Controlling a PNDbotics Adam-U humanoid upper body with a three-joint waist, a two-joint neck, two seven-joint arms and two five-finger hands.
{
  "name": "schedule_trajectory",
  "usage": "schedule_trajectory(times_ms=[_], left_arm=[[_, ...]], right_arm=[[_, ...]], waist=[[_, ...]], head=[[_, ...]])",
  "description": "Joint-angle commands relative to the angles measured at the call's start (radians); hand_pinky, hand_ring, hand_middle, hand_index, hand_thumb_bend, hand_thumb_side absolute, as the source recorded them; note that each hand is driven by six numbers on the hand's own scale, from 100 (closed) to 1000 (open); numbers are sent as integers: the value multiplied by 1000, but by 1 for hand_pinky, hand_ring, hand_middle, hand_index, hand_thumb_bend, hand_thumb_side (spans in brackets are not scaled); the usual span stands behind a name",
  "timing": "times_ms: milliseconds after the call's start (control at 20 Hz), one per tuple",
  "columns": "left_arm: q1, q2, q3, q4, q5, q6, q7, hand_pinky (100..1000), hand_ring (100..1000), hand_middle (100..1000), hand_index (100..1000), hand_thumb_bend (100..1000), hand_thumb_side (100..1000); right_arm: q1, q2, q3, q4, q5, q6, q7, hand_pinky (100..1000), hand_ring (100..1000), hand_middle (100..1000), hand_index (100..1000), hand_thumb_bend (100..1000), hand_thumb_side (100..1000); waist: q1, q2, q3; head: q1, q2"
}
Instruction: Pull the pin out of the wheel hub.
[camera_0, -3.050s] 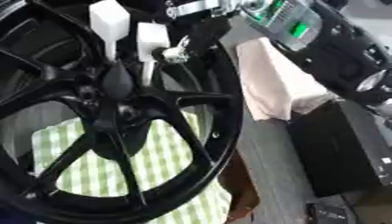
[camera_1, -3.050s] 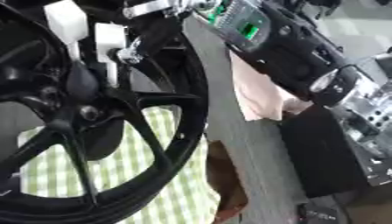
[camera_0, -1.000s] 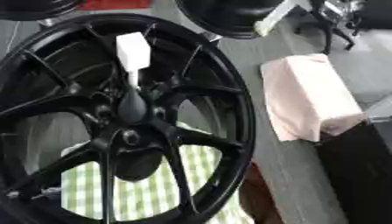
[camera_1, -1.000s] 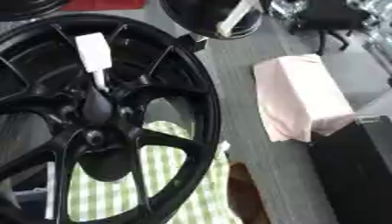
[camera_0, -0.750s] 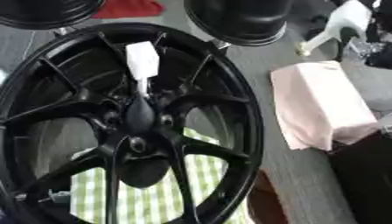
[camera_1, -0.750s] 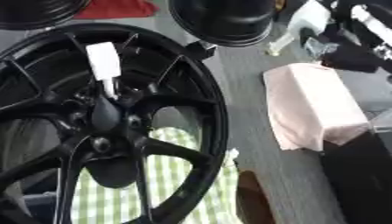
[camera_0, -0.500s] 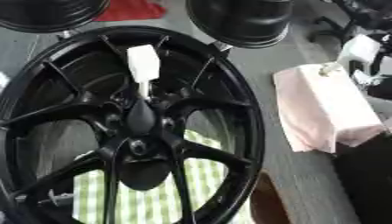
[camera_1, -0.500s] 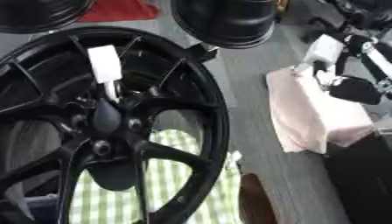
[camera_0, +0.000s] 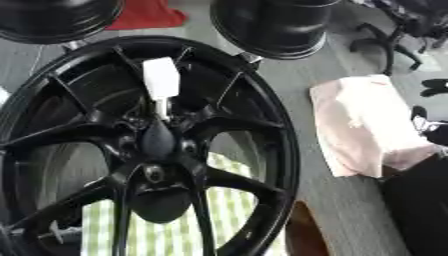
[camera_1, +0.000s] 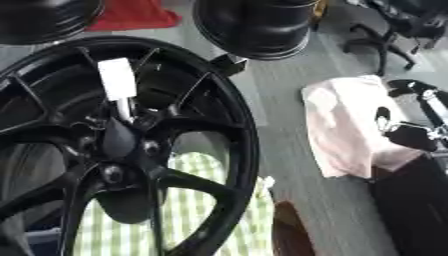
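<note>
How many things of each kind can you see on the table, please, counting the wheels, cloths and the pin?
Wheels: 3, the big wheel, a left wheel and a middle wheel behind it
Cloths: 3, pink, red, green checked
Pin: 1
Total: 7

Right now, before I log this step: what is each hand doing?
Left hand: not in view.
Right hand: at the right edge beside the pink cloth; fingers cannot be told.

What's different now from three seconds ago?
Two white-handled pins stood in the wheel then, with the robot's arm close above it. Now only one white-handled pin remains beside the hub, and the right hand has drawn back over the pink cloth. The wheel seems unmoved; the camera shifted.
</note>
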Motion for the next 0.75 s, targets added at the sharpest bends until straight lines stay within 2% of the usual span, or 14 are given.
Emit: schedule_trajectory(times_ms=[50,100,200,250,450,600,750], left_arm=[[-4,14,11,-16,1,-1,1,870,628,601,751,379,610],[-4,13,11,-16,1,-1,1,870,628,601,751,379,610],[-4,14,11,-16,1,-1,1,870,627,601,751,379,609],[-5,14,10,-16,2,-1,0,870,627,601,751,379,609],[-9,14,8,-16,2,-3,-3,870,628,601,751,379,609],[-13,14,4,-16,2,-4,-7,870,628,601,750,378,608],[-17,14,1,-16,1,-6,-11,869,628,601,750,377,607]], right_arm=[[-3,-23,-12,-16,-22,12,-27,1000,1000,759,876,100,100],[-5,-22,-9,-23,-26,14,-29,1000,1000,747,873,100,100],[-11,-22,-4,-42,-50,3,-38,983,1000,652,848,100,110],[-15,-21,-2,-57,-69,-15,-51,963,1000,576,789,100,625],[-33,-29,42,-151,-173,-116,-102,956,1000,518,749,100,631],[-76,-54,83,-163,-241,-211,-102,958,1000,503,737,100,659],[-127,-74,119,-164,-308,-270,-85,954,966,472,697,100,614]], waist=[[5,-16,-2],[6,-16,-2],[6,-16,-2],[6,-16,-1],[7,-16,4],[5,-18,9],[2,-20,15]], head=[[-4,-13],[-7,-13],[-12,-12],[-13,-12],[-17,-7],[-24,0],[-28,3]])
